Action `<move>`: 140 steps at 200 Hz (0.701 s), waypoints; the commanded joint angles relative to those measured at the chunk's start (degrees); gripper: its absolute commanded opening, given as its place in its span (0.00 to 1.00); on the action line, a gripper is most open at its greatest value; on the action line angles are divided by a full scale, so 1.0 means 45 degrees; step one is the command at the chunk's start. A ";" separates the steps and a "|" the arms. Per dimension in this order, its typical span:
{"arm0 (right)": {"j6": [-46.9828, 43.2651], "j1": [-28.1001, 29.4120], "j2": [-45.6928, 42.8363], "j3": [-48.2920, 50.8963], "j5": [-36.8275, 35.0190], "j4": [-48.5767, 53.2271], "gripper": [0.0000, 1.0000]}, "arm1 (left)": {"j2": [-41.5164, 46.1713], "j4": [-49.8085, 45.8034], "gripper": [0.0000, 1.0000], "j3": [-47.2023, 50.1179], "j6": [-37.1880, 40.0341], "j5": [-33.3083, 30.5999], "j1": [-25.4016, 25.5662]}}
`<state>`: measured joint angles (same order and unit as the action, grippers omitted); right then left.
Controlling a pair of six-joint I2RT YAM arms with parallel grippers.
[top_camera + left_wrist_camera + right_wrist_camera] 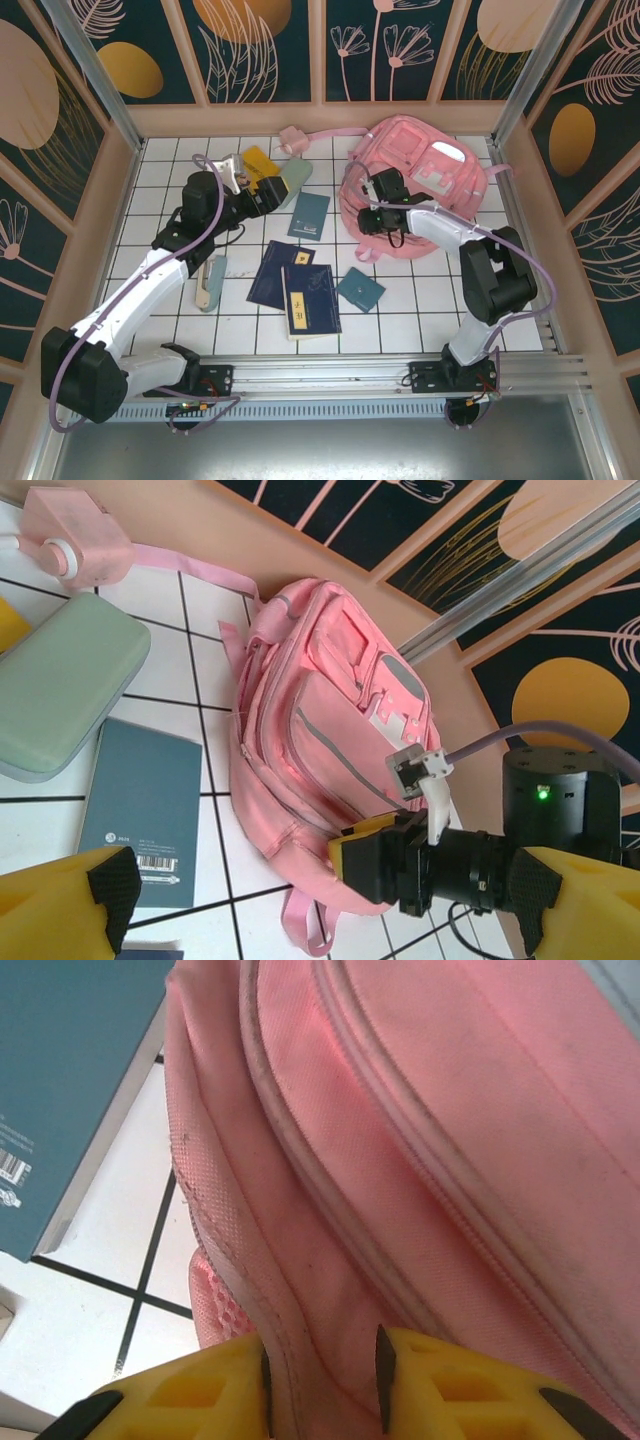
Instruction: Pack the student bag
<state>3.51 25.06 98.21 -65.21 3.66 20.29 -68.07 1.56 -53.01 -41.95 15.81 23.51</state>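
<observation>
Pinching a seam fold of the student bag (430, 1160) in a narrow grip, the right claw (322, 1385) probably means to tug the opening wide; the left claw (275, 190) hovers spread and empty, the bag well beyond its tips.

White-tiled worktop (420, 310), dark grid lines. At the far right corner: pink student bag (440, 185), lying flat, front pockets up. Along the far edge, left of centre: small pink box (293, 138) with a strap, yellow item (258, 158), pale-green pencil case (296, 178). Just nearer than that: teal book (309, 215). Mid-worktop: navy book (275, 275), overlapped by a yellow-spined book (312, 302); small teal booklet (360, 290) just right. Toward the left edge: pale slim case (210, 283).
</observation>
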 commanded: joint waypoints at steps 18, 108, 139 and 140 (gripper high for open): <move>0.0294 -0.0445 -0.0598 0.0045 0.0628 -0.0215 0.34 | 0.0127 0.0668 0.96 0.0218 0.0166 0.0231 -0.0079; 0.1596 -0.0916 -0.2164 -0.0987 0.0632 -0.0298 0.00 | -0.0170 -0.0367 0.98 -0.0058 0.0387 -0.0490 -0.0087; 0.2245 -0.1220 -0.3190 -0.2079 -0.0263 -0.0057 0.00 | -0.0614 -0.1018 0.99 -0.0443 0.0365 -0.1102 -0.0087; 0.2256 -0.1226 -0.3211 -0.2105 -0.0265 -0.0047 0.00 | -0.0634 -0.1034 0.99 -0.0464 0.0352 -0.1126 -0.0087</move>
<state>9.74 20.99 89.97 -68.64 6.90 21.12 -69.25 -0.08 -52.56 -41.52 13.69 23.51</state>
